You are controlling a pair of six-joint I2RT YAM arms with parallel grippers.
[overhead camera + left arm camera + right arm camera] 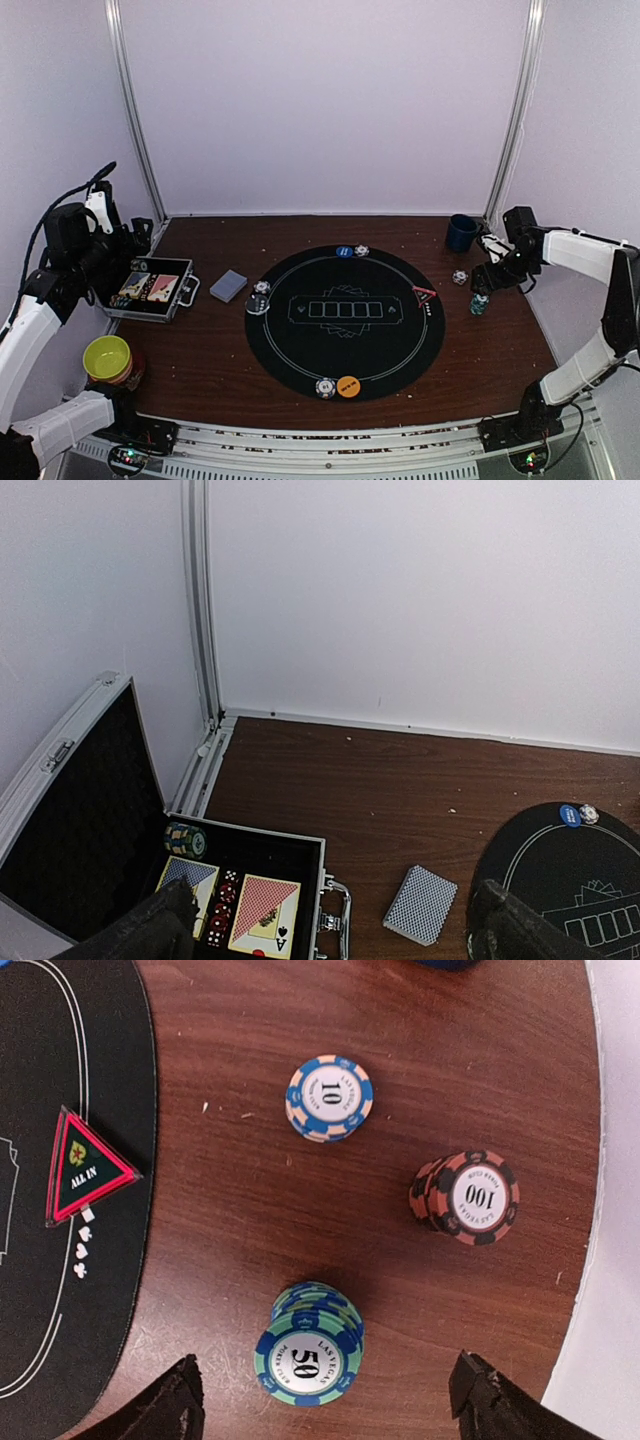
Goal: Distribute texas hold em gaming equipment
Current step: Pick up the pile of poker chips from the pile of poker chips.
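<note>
**A:** Right gripper (325,1365), what have we got?

**B:** Jaws spread wide, nothing pinched! A green-and-blue 50 stack (308,1355) stands upright right between them, with a clear gap to each finger.

**A:** And ahead of those jaws?

**B:** A red-and-black 100 stack (467,1198) is ahead, toward the finger away from the black mat (120,1260). A blue-and-cream 10 stack (329,1097) is farther ahead, near the centre line. All three are on the brown table (230,1240), apart from one another.

**A:** The red triangle marker (88,1165)?

**B:** Ahead and outside the mat-side finger, lying flat at the mat's rim. Its sharpest corner points across the jaw line, toward the chips.

**A:** Over to the left gripper (332,890)!

**B:** Wide apart as well, gripping nothing. The deck of cards (420,905) lies grey-blue back up on the wood, just ahead of the jaws and nearer the mat-side finger. Its long axis runs away from the jaws, with the far end leaning slightly toward the mat.

**A:** And by the other finger?

**B:** The open case (260,833), lid raised, with a chip pile (185,838) and a face-up ace (265,910) inside.

**A:** The buttons?

**B:** The blue button (344,251) is on the mat's far rim and the orange button (348,385) on its near rim, both well apart from either pair of jaws.
</note>
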